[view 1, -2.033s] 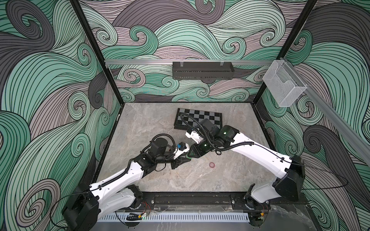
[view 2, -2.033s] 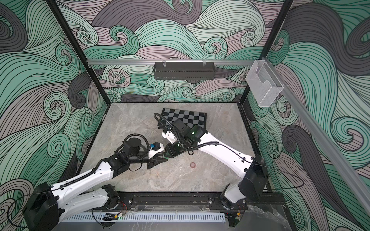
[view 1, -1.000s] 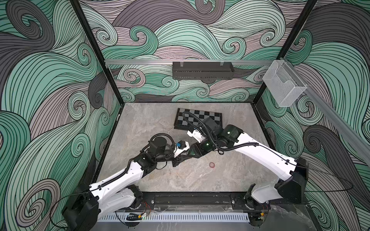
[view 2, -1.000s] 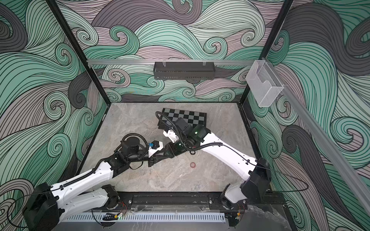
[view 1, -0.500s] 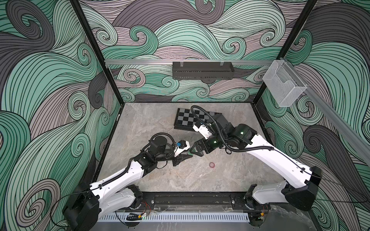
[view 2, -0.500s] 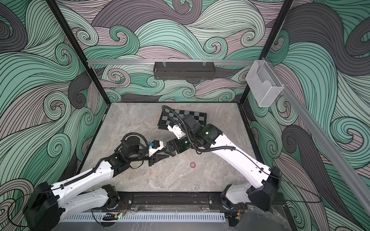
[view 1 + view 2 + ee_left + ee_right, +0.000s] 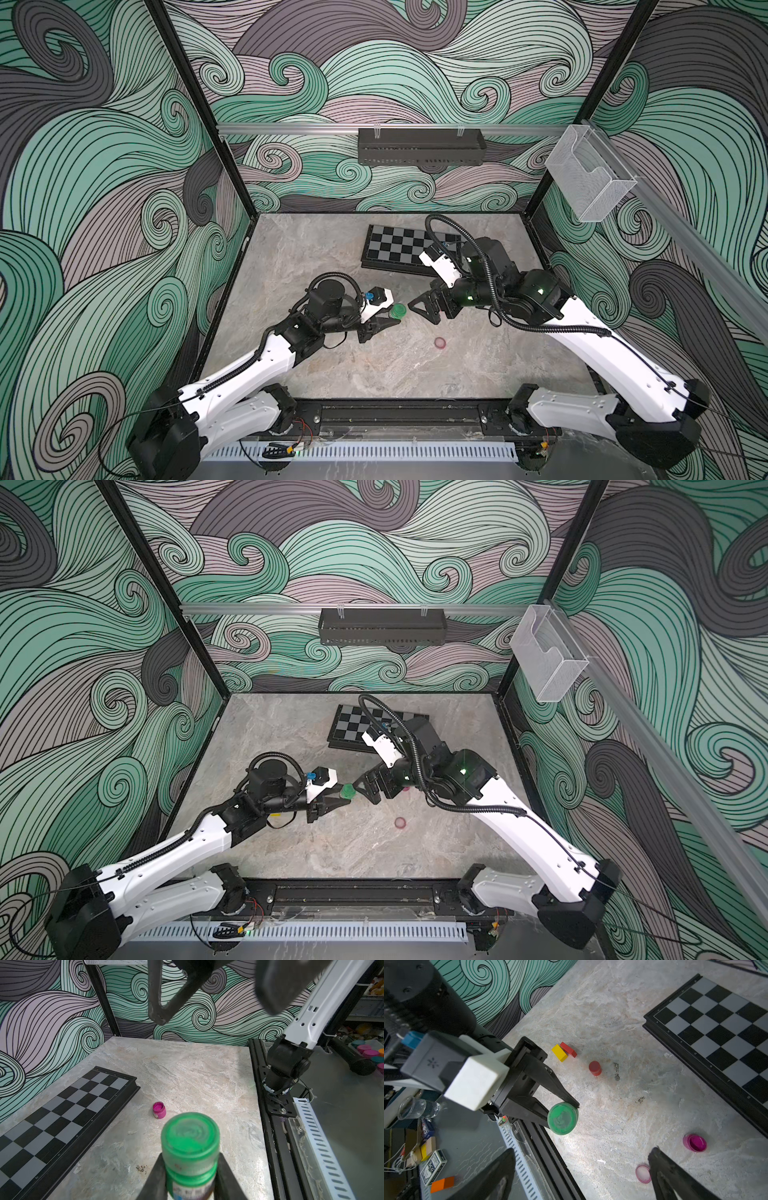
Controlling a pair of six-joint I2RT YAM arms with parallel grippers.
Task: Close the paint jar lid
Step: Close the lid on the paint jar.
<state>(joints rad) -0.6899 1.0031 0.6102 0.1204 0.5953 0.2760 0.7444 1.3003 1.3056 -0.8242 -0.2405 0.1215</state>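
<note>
Right wrist view alone shows one yellow block (image 7: 559, 1053) touching one red block (image 7: 569, 1049), and one red cylinder (image 7: 595, 1068) near them. It also shows one open magenta jar (image 7: 695, 1142) and one loose pink lid (image 7: 642, 1173). A top view shows this lid and one chessboard (image 7: 405, 251). The left gripper (image 7: 563, 1111) pinches the green paint jar (image 7: 562, 1121), lid on, above the table (image 7: 623, 1105). The right gripper (image 7: 582, 1150) has its fingers spread wide, not touching the green jar. Two jars in all.

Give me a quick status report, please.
Left gripper shut on green jar, green lid on. Right gripper open, empty, facing it. Open pink jar, loose pink lid on table, not obstructing.
</note>
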